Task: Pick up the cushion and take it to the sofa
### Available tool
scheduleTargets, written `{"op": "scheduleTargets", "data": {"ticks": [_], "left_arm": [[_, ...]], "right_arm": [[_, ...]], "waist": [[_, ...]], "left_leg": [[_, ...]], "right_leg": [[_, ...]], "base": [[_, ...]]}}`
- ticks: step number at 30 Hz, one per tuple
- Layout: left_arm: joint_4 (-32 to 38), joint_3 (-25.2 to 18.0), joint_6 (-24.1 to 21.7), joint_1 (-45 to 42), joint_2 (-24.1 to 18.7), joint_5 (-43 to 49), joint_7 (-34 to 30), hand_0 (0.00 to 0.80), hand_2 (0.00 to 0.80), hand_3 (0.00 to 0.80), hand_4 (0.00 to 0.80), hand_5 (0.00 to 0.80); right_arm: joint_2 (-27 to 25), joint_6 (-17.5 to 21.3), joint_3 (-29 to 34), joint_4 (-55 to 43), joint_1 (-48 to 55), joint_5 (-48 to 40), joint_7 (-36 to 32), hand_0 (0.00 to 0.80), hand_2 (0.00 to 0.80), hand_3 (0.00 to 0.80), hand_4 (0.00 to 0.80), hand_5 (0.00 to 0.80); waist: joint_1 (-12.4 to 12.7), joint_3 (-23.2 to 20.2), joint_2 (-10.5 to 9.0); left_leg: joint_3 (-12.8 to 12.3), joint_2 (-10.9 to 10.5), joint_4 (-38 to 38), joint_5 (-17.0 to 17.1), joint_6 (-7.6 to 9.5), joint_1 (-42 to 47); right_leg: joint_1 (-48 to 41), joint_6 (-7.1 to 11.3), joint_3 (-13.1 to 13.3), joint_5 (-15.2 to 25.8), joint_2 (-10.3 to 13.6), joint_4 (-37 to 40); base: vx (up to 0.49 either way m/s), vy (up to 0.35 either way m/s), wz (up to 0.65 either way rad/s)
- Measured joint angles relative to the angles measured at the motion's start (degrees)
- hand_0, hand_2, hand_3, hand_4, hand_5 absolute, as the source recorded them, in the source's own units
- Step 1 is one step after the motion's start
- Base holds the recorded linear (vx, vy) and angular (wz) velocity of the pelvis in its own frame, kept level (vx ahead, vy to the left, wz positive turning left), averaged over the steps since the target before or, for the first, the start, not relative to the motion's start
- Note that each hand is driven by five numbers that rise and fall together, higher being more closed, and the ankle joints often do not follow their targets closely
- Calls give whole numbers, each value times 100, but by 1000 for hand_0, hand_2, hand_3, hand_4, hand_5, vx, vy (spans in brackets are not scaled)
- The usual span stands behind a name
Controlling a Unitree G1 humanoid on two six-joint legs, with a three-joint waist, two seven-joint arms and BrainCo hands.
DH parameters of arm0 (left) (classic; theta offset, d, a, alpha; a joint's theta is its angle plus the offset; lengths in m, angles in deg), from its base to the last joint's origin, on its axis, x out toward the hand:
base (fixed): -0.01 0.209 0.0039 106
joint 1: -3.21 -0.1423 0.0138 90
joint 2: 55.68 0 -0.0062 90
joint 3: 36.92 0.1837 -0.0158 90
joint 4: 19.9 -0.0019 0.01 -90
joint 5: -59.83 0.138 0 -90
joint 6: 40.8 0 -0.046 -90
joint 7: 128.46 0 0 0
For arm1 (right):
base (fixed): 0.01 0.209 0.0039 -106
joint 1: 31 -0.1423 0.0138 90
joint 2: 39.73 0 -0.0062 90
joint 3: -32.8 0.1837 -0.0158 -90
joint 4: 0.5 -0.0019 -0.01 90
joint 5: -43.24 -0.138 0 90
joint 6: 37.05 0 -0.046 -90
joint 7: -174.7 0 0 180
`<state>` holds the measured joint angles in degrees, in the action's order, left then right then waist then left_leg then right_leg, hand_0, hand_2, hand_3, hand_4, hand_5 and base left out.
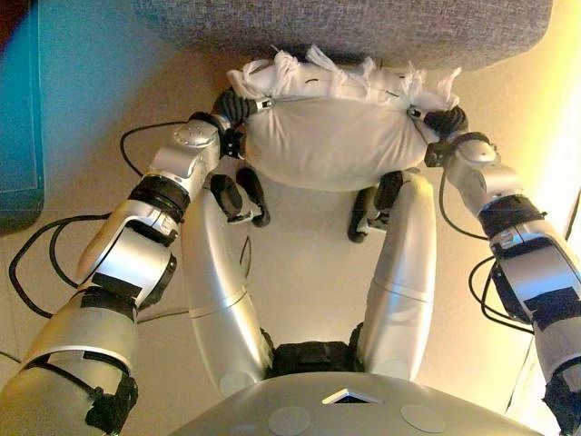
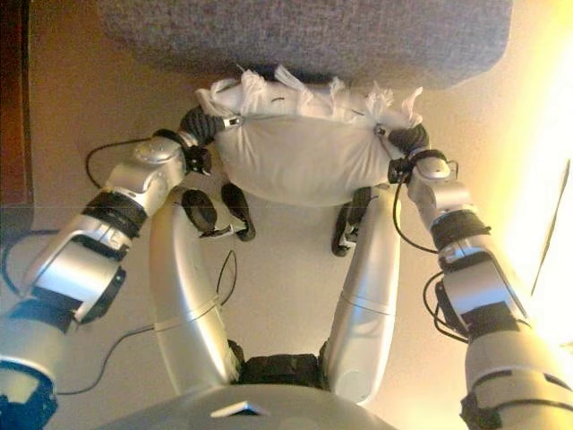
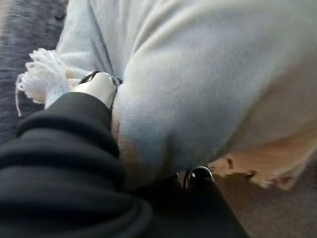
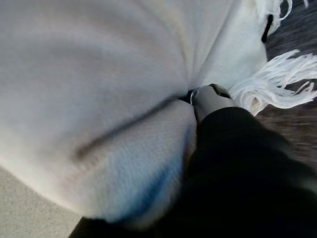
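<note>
A white cushion [image 1: 331,136] with fringed tassels along its far edge hangs in front of me, held between both hands above the floor. My left hand [image 1: 238,104] grips its left end; in the left wrist view the thumb [image 3: 101,85] presses into the cushion [image 3: 208,74] from one side and a finger shows beneath. On the other end my right hand [image 1: 445,120] holds on, its thumb [image 4: 210,99] dug into the cloth [image 4: 99,74]. The grey sofa [image 1: 363,27] lies just beyond the cushion, whose tassels reach its front edge.
A teal piece of furniture [image 1: 18,100] stands at the far left. Beige floor [image 1: 300,227] lies under the cushion and between me and the sofa.
</note>
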<state>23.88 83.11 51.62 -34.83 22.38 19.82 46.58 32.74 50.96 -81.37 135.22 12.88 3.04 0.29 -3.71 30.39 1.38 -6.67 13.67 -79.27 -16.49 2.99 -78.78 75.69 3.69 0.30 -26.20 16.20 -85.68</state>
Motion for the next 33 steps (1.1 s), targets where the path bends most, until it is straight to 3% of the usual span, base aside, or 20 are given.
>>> {"op": "scheduleTargets", "data": {"ticks": [4, 10, 13, 18, 22, 24, 29, 33], "left_arm": [[370, -445, -399, -542, -30, 101, 101, 800, 800, 800, 800, 800], [1140, -895, -683, -1005, -179, 284, 245, 800, 800, 800, 800, 800], [1485, -991, -675, -1116, -253, 312, 344, 800, 800, 800, 800, 800], [2299, -1381, -678, -1952, -196, 307, 381, 800, 800, 800, 800, 800], [2598, -1418, -680, -2683, 74, 324, 464, 800, 800, 800, 800, 800], [2600, -1427, -680, -3151, 241, 325, 468, 800, 800, 800, 800, 800], [2603, -1431, -671, -3847, 444, 448, 477, 800, 800, 800, 800, 800], [2676, -1511, -662, -3975, 457, 549, 473, 800, 800, 800, 800, 800]], "right_arm": [[206, 290, 316, -555, 418, 1, 74, 800, 800, 800, 800, 800], [255, 386, 516, -1089, 581, 138, 85, 800, 800, 800, 800, 800], [228, 382, 593, -1364, 702, 123, 106, 800, 800, 800, 800, 800], [466, 470, 1136, -2420, 1743, 64, 84, 800, 800, 800, 800, 800], [826, 593, 1416, -2725, 2671, 60, -90, 800, 800, 800, 800, 800], [994, 606, 1424, -2729, 3118, 146, -151, 800, 800, 800, 800, 800], [1201, 518, 1415, -2775, 3770, 263, -271, 800, 800, 800, 800, 800], [1301, 435, 1370, -2773, 3908, 311, -145, 800, 800, 800, 800, 800]], "waist": [[12, 9, -94], [65, -9, -185], [32, -18, -186], [156, -71, -229], [143, -276, -232], [168, -601, -247], [187, -1667, -205], [201, -2171, -225]], "left_leg": [[-8, -349, 1610, 462, -211, 1118], [691, -1022, 3755, 990, -663, 2735], [647, -1023, 4600, 1255, -637, 3473], [620, -1015, 5709, 1592, -706, 4787], [372, -969, 6440, 1809, -668, 5674], [337, -986, 6862, 1837, -642, 6116], [222, -1009, 8047, 2143, -675, 7172], [198, -1073, 8420, 2154, -693, 7817]], "right_leg": [[-988, 34, -102, 674, -288, 1727], [-2453, 199, 63, 1604, -611, 4047], [-3239, 224, -93, 1888, -593, 4907], [-4486, 174, -481, 1941, -502, 5667], [-5428, 176, -870, 1948, -412, 6193], [-5866, 225, -899, 2017, -442, 6642], [-7218, 330, -1069, 2652, -627, 8443], [-7966, 372, -1107, 2734, -660, 8993]], "base": [[-41, 58, -31], [88, 97, -40], [131, 8, -1], [200, -15, 21], [206, -5, 27], [297, 26, 6], [230, -15, -3], [157, 1, 8]]}}
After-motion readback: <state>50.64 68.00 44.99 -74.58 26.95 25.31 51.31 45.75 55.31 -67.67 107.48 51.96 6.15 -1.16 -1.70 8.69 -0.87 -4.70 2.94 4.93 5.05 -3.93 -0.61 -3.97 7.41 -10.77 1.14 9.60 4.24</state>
